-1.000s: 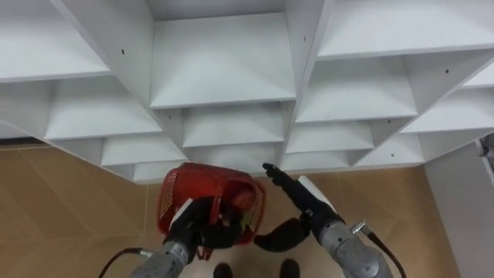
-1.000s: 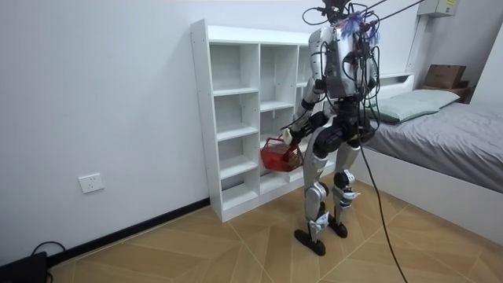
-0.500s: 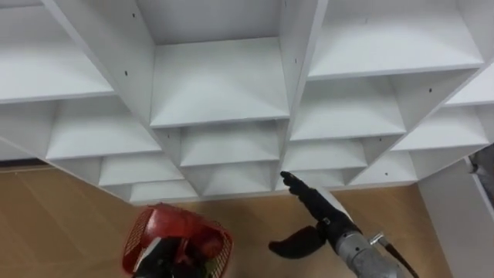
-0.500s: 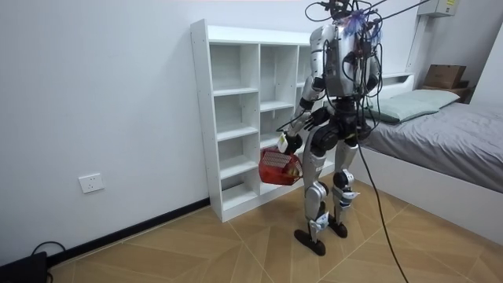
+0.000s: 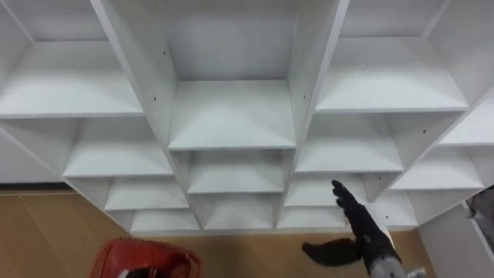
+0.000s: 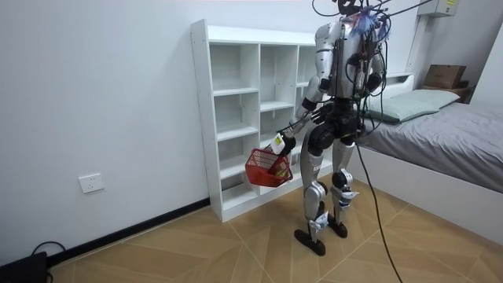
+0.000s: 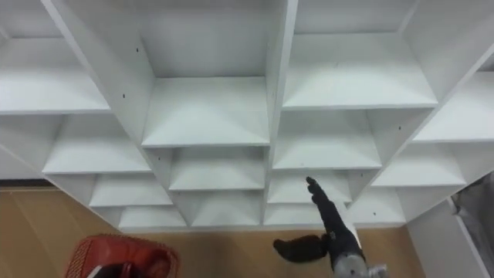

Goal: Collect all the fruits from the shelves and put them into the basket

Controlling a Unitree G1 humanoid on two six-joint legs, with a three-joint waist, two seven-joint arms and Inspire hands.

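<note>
Red plastic mesh is doing the carrying here: the red basket (image 6: 266,169) is hanging low in front of the closet (image 6: 199,118), down by its lower shelves. Whatever fruit has been gathered is sitting inside it, though I cannot make out the pieces through the weave. The basket is dangling from the left hand (image 6: 280,144), whose fingers are looking wrapped round the handle, small as they are at this distance. I am judging the load to be light and the basket stiff enough to hold its shape, so the handle is the right place to be holding it. Hanging free like that, it is calling for gentle moves near the closet's edges. The fruit itself is likely going to be roundish, smooth and a little slippery, and easy to bruise. It is asking for a soft wrap of fingers and thumb round its widest part rather than a pinch. The right hand (image 5: 361,232) is pointing at the closet's lower shelves, fingers straight and close together, thumb spread wide, holding nothing. The robot is standing upright on the wooden floor (image 6: 236,251) just before the closet, facing its shelves.
</note>
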